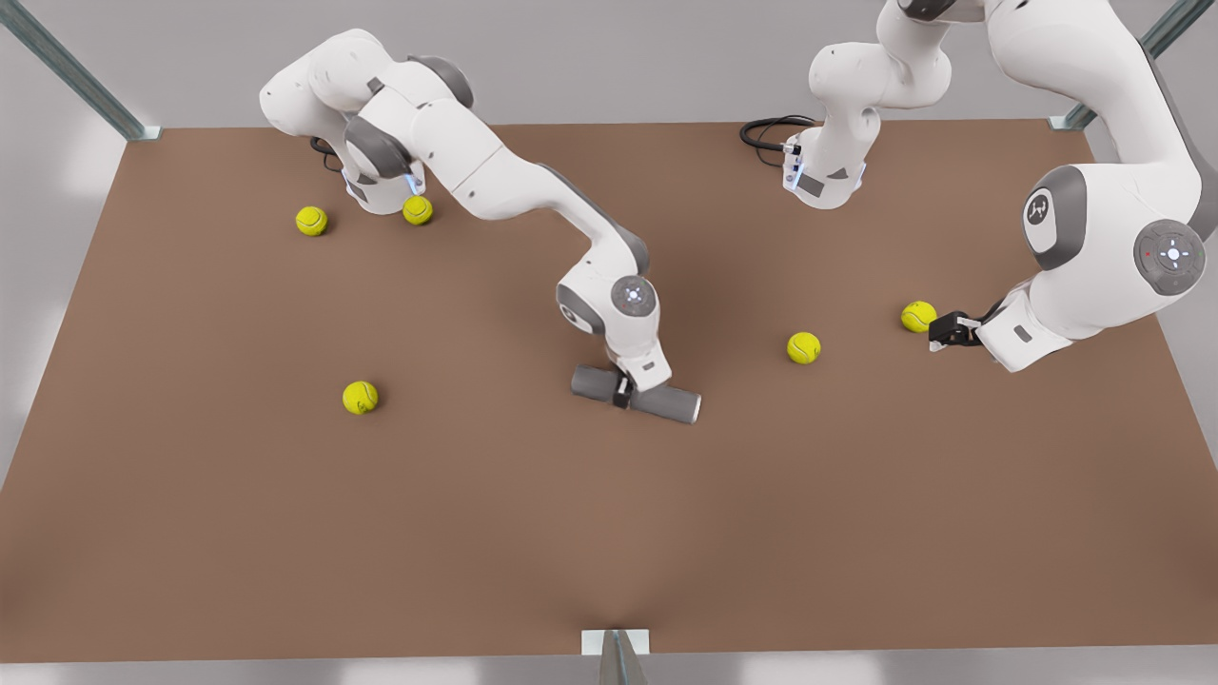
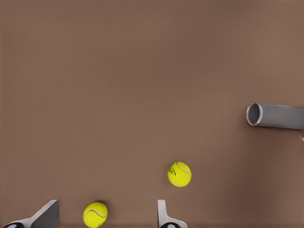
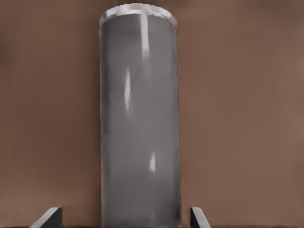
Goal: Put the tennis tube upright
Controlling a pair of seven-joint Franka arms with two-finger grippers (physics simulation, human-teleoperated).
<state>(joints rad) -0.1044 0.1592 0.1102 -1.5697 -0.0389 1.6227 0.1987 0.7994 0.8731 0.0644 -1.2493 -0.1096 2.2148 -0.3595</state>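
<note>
Near the middle of the tabletop (image 1: 285,533), slightly toward its near edge, the front view shows the tennis tube (image 1: 636,394) lying flat on its side. Its long axis runs almost parallel to that near edge, with the silvery rim pointing toward the front view's right. The right gripper (image 1: 623,392) is down over the tube's midpoint, 1 finger on each side of the barrel, crossing the long axis squarely. The left gripper (image 1: 937,335) hangs low near the tabletop's right edge in this view, just beside a tennis ball (image 1: 918,316), and that arm waits. 4 more balls lie scattered, well apart from the tube

From the left wrist view, the left gripper (image 2: 107,214) has its fingers spread wide with 1 ball (image 2: 95,214) between them, not visibly touched. A second ball (image 2: 179,174) lies nearby, and the tube's (image 2: 278,115) hollow rimmed end faces this gripper from well apart

From the right wrist view, the tube (image 3: 139,118) runs straight away from the camera, rim at the far end. The right gripper (image 3: 124,219) straddles it with fingers open; a gap shows between each fingertip and the barrel, so it is not yet clamped. The right arm is clearly nearer, and I judge closing at mid-length, then tipping the rim end up, is what follows
</note>
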